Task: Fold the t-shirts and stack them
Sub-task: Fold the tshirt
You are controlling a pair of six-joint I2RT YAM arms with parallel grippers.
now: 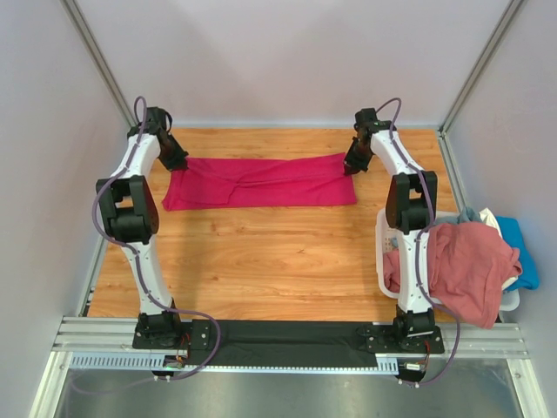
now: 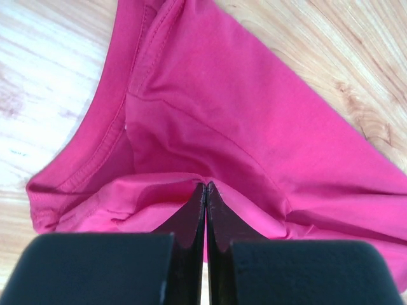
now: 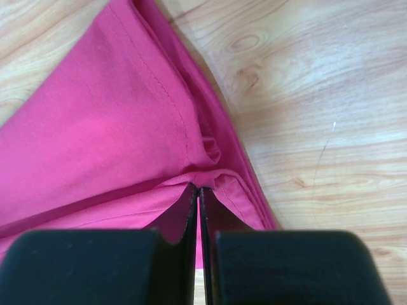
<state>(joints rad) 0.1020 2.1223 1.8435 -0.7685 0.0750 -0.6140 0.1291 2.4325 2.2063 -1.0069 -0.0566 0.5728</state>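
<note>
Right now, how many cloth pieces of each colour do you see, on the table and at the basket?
magenta-red shirt: 1
dusty pink shirt: 1
blue cloth: 1, partly hidden
whitish cloth: 1, partly hidden
grey-blue cloth: 1, partly hidden
Total: 5 in view

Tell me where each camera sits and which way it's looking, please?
Top external: above and behind the arms, looking down on the wooden table; the whole left arm and right arm show, reaching the ends of the magenta-red t-shirt, white basket at right.
Left wrist: on the left arm, looking down past the left gripper, shut on a fold of the shirt.
Right wrist: on the right arm, looking down past the right gripper, shut on the shirt's edge.
Shared: all three see that t-shirt and the table.
</note>
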